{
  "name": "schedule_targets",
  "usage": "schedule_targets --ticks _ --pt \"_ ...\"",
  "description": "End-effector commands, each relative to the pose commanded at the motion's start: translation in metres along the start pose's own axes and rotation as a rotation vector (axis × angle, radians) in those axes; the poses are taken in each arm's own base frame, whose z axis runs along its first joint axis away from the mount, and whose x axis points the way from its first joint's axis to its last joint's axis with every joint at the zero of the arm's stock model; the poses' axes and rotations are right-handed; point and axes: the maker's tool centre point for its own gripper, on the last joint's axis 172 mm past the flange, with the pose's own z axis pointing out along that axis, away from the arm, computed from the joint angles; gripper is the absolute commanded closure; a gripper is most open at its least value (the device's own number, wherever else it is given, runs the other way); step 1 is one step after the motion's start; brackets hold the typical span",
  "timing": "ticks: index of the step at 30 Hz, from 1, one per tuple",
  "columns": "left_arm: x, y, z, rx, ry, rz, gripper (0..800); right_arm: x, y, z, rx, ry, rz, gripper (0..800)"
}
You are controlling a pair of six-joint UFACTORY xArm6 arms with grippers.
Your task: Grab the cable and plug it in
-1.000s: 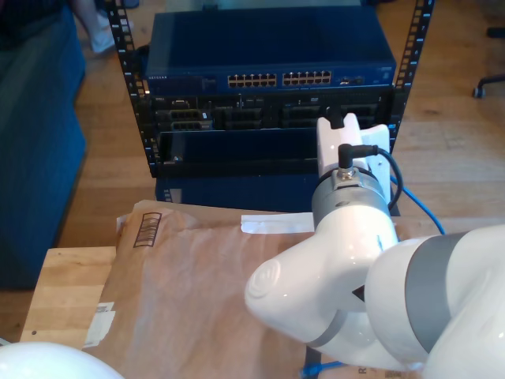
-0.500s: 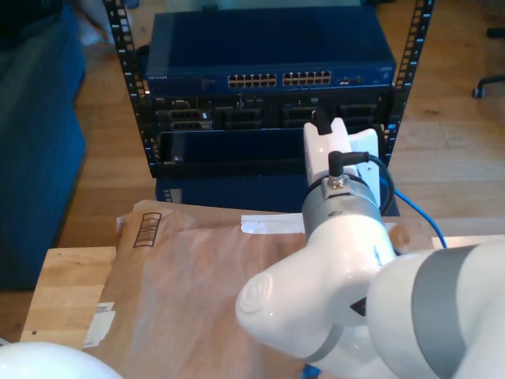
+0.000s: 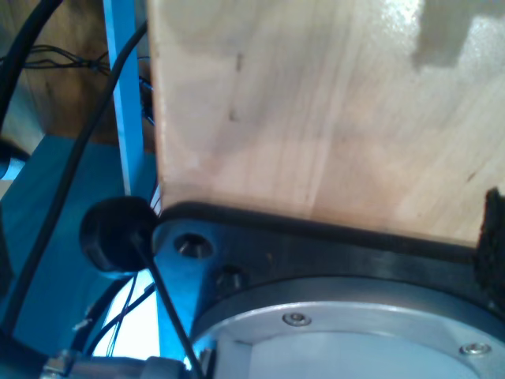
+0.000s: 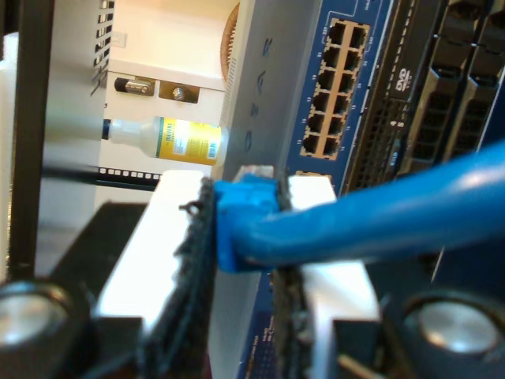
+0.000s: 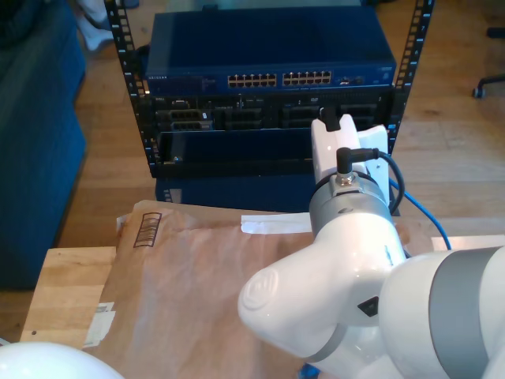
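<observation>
Compared with 0.5 s ago, the white arm (image 5: pixel 347 229) in the exterior view stands a little more toward that view's right, so its white wrist block now covers the rack (image 5: pixel 268 118) just under the right group of ports; 1 s ago it stood in nearly the same place as now. My second gripper (image 4: pixel 245 229) is closed on the cable (image 4: pixel 379 217): the 2 white fingers (image 4: pixel 150 253) with dark pads press the blue boot of the plug (image 4: pixel 251 185) from both sides. The pale tip of the plug sticks out just ahead of the fingers and points toward the blue network switch (image 4: pixel 347 87), close below its block of ports, but I cannot tell if the tip touches the panel. From the grip the cable runs back past the camera. In the exterior view the gripper's white body shows at the end of the arm, and only a thin blue piece of cable (image 5: pixel 430 217) shows beside it, on that view's right. The first wrist view is blurred: it shows a pale wooden surface (image 3: pixel 316 103), a black bracket and a metal flange, and my first gripper is open.
</observation>
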Motion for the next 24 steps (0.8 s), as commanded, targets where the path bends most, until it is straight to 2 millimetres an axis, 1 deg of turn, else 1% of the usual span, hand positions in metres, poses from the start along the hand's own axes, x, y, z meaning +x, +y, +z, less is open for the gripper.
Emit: schedule_targets --ticks 2,6,17,20,24 --pt "0.000 0.000 0.000 -0.001 0.000 -0.001 0 -0.002 0.008 0.002 -0.014 0.002 -0.011 798" --pt "0.000 0.000 0.000 -0.001 0.000 -0.001 0 -0.002 0.009 0.003 -0.016 0.004 -0.013 798" --pt "0.000 0.000 0.000 -0.001 0.000 -0.001 0 -0.005 0.002 0.001 -0.005 -0.004 -0.006 798" --pt "0.000 0.000 0.000 -0.001 0.000 -0.001 0 -0.008 -0.006 0.002 0.003 -0.014 0.011 798" --pt "0.000 0.000 0.000 -0.001 0.000 -0.001 0 -0.010 -0.002 0.003 -0.004 -0.014 0.003 798"
